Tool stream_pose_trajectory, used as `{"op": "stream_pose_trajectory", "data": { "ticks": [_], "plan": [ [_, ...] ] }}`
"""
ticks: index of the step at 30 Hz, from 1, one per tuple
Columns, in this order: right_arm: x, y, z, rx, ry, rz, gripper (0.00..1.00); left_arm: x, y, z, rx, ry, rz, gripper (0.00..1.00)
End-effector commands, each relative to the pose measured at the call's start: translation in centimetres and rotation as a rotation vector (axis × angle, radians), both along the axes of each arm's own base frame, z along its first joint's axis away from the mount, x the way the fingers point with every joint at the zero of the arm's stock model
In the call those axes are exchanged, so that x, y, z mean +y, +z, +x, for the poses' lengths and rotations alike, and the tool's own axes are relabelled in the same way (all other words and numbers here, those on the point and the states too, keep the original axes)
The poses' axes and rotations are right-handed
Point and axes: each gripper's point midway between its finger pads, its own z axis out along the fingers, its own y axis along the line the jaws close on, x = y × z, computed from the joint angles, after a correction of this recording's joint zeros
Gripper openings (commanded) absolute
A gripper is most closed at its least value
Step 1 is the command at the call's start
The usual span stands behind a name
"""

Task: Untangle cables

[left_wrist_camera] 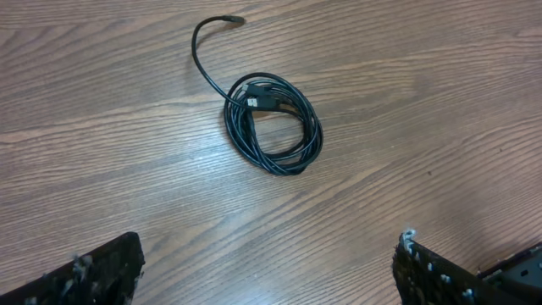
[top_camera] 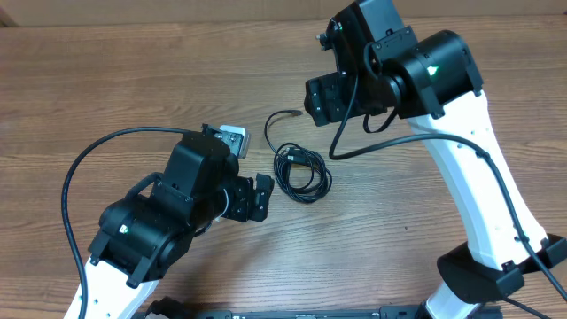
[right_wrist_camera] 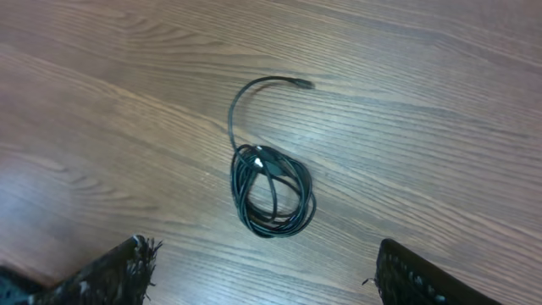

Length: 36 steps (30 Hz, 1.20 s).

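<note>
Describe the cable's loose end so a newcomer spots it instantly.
At the middle of the wooden table lies a black cable coil. One strand arcs out of it toward the right gripper and ends in a small plug on bare wood; the other plug sits on the coil itself.

cable coil [top_camera: 303, 174] | open tabletop [top_camera: 133, 80] on every side | top unobstructed

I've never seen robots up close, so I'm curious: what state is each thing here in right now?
cable: coiled in a loose bundle, one end trailing out, untouched.
left tool: open, empty, clear of the cable.
right tool: open, empty, clear of the cable.
</note>
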Motion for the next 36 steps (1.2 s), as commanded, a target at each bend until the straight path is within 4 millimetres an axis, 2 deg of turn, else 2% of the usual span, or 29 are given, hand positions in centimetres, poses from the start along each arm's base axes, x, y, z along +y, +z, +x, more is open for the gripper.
{"op": "stream_pose_trajectory", "data": {
  "ticks": [1, 4, 12, 17, 20, 27, 32, 36],
  "plan": [
    [-1.4, -0.9, 0.5, 0.012, -0.065, -0.017, 0.83, -0.3, 0.9, 0.3, -0.012, 0.009, -0.022, 0.94],
    [-1.5, -3.0, 0.6, 0.053, -0.070, -0.037, 0.83, -0.2, 1.0, 0.4, -0.023, 0.010, -0.018, 0.95],
    [-1.1, -10.6, 0.6, 0.169, -0.060, -0.080, 0.83, -0.2, 1.5, 1.1, -0.057, 0.021, -0.020, 0.96],
    [-0.8, -14.3, 0.5, 0.200, -0.053, -0.078, 0.84, -0.2, 1.7, 1.1, -0.066, 0.019, -0.022, 0.98],
    [-0.3, -16.2, -0.3, 0.238, -0.013, -0.062, 0.84, -0.2, 1.7, 1.1, -0.067, 0.019, -0.022, 0.98],
    [0.7, -19.2, -2.0, 0.296, 0.097, -0.019, 0.84, -0.3, 2.0, 1.3, -0.077, 0.018, -0.030, 0.99],
    [1.8, -20.7, -3.4, 0.316, 0.239, 0.033, 0.84, -0.4, 2.2, 1.3, -0.082, 0.018, -0.033, 0.99],
    [1.7, -22.1, -3.6, 0.302, 0.281, 0.025, 0.84, -0.4, 2.3, 1.3, -0.084, 0.018, -0.034, 1.00]
  ]
}}
